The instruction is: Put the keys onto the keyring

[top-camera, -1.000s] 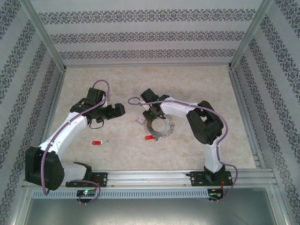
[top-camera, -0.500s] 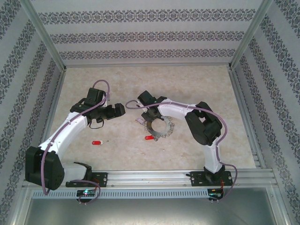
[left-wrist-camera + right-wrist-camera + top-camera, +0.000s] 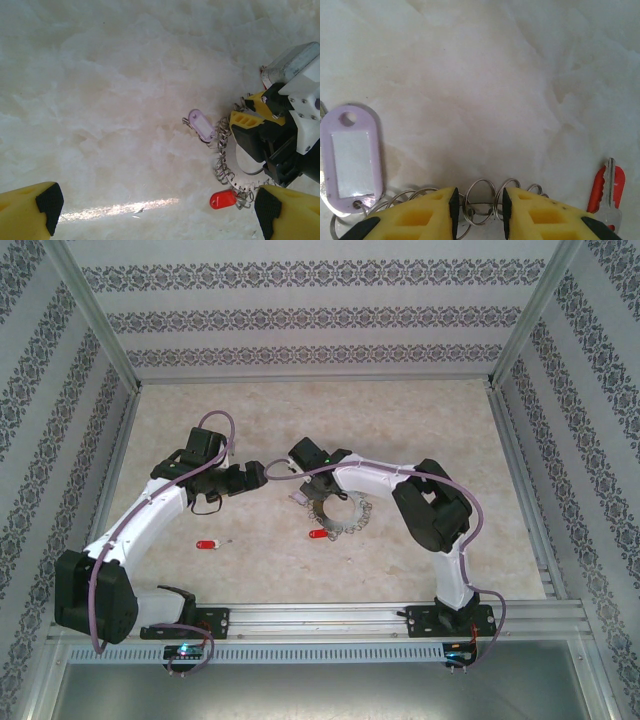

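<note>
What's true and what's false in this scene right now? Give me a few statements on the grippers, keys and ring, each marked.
1. The left gripper has its jaws wide apart with nothing between them. True.
2. A red key lies by itself on the left arm's side, well apart from the keyring. True.
3. The tag next to the keyring is green. False: it is pale purple.
4. The right gripper is well clear of the keyring. False: its fingertips straddle the keyring's wire loops.
</note>
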`<action>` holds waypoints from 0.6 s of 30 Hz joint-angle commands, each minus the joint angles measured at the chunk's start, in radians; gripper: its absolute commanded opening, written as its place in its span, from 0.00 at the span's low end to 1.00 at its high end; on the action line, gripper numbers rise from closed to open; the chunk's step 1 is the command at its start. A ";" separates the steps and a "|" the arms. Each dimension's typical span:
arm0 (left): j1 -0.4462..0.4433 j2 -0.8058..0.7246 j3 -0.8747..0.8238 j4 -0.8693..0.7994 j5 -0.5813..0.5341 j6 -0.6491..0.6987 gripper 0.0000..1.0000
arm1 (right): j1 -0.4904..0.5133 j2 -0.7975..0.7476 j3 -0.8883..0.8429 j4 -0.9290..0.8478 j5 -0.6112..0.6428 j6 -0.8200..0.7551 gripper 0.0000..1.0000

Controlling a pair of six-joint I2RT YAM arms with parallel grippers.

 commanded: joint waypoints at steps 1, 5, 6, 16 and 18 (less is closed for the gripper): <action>0.009 0.005 -0.012 0.010 0.000 0.000 0.99 | 0.015 0.025 0.020 -0.013 0.040 -0.018 0.29; 0.009 0.006 -0.014 0.010 -0.001 0.002 0.99 | 0.019 0.033 0.027 -0.023 0.048 -0.024 0.27; 0.009 0.007 -0.014 0.010 -0.001 0.002 0.99 | 0.020 0.034 0.029 -0.025 0.050 -0.025 0.26; 0.009 0.016 -0.013 0.014 0.003 0.000 0.99 | 0.048 0.058 0.040 -0.033 0.114 -0.065 0.22; 0.009 0.015 -0.014 0.014 0.002 0.002 0.99 | 0.052 0.059 0.042 -0.033 0.119 -0.067 0.22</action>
